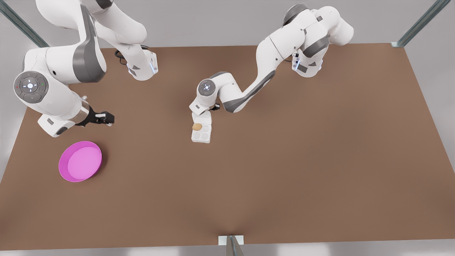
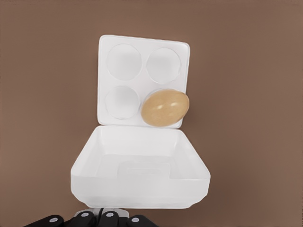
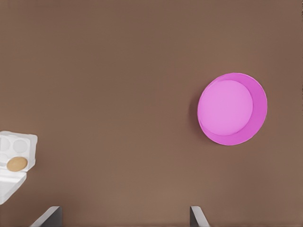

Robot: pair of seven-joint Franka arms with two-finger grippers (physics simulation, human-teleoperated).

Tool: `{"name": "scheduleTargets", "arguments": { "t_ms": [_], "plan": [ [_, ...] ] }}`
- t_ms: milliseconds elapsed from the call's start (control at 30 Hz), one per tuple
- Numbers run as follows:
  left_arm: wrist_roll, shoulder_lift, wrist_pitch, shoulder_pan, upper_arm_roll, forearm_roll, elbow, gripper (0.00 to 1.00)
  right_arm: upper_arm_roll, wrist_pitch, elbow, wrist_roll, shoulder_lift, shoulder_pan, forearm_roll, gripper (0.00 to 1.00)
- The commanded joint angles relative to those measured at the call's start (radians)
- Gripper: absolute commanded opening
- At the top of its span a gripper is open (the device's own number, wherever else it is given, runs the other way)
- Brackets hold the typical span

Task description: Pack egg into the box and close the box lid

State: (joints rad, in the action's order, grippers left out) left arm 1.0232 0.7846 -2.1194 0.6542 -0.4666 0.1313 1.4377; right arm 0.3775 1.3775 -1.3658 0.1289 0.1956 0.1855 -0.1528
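The egg (image 1: 197, 126) sits in one cup of the box (image 1: 201, 132), the cup next to the hinge. In the left wrist view it leans a little over the cup's edge, and its long side runs across the box, along the hinge. The other three cups have nothing in them. The box stands near the middle of the brown counter (image 1: 284, 170).

The box lid (image 2: 140, 169) is up and open. It rises from the hinge between the cups and the left gripper (image 1: 212, 106), which is just behind the lid, at about 12 o'clock from the box in the front view. I cannot tell whether its jaws are wide or narrow.

This arm is much nearer, so it looks like the one to push the lid over, toward 6 o'clock, down onto the egg.

The right gripper (image 1: 105, 117) waits well away at 9 o'clock, above the pink dish (image 1: 80, 161). Its jaws are wide and hold nothing.
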Motion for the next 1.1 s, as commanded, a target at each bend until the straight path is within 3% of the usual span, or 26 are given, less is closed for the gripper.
{"name": "scheduleTargets", "arguments": {
  "t_ms": [0,400,467,500,533,567,600,633,667,700,733,800,933,1067],
  "plan": [
    [-0.038,-0.001,-0.014,-0.004,0.002,0.002,-0.003,0.21,0.001,0.002,0.001,0.046,-0.001,-0.001,-0.007,1.0],
    [-0.049,0.047,-0.042,-0.047,0.016,0.001,-0.106,0.21,0.001,0.002,0.001,0.046,-0.001,0.0,-0.007,1.0],
    [-0.057,0.025,-0.002,-0.111,0.008,-0.002,-0.112,0.21,0.001,0.002,0.001,0.046,-0.001,-0.001,-0.007,1.0],
    [-0.08,0.015,0.076,-0.162,-0.026,-0.002,-0.126,0.21,0.001,0.002,0.001,0.046,-0.001,-0.001,-0.007,1.0],
    [-0.149,0.011,0.431,-0.287,-0.107,-0.001,-0.294,0.21,0.001,0.002,0.001,0.046,-0.001,-0.001,-0.007,1.0],
    [-0.166,0.011,0.666,-0.34,-0.112,0.002,-0.411,0.21,0.001,0.002,0.001,0.046,-0.001,-0.001,-0.007,1.0],
    [-0.167,-0.039,0.86,-0.468,-0.106,0.013,-0.508,0.28,0.001,0.002,0.001,0.046,-0.001,-0.001,-0.007,1.0],
    [-0.169,-0.117,0.889,-0.615,-0.106,0.036,-0.508,0.7,0.001,0.002,0.001,0.046,0.001,-0.001,-0.007,1.0],
    [-0.27,-0.145,0.895,-0.72,-0.106,0.077,-0.508,0.83,0.001,0.002,0.001,0.046,0.001,-0.001,-0.007,1.0],
    [-0.356,-0.148,0.907,-0.757,-0.107,0.125,-0.508,0.87,0.001,0.002,0.001,0.046,0.001,0.0,-0.007,1.0],
    [-0.486,-0.214,0.918,-0.781,-0.098,0.166,-0.487,1.0,0.0,0.002,0.001,0.046,0.002,0.0,-0.007,1.0],
    [-0.856,-0.544,0.699,-0.674,0.177,0.039,-0.066,1.0,0.0,0.002,0.002,0.046,0.01,0.002,-0.011,1.0],
    [-0.856,-0.538,0.834,-0.66,0.177,-0.019,-0.155,1.0,0.001,0.002,0.007,0.046,0.008,-0.001,-0.016,1.0],
    [-0.856,-0.536,0.832,-0.66,0.177,-0.029,-0.165,1.0,0.003,0.002,0.007,0.048,0.008,-0.003,-0.016,1.0]
  ]
}}
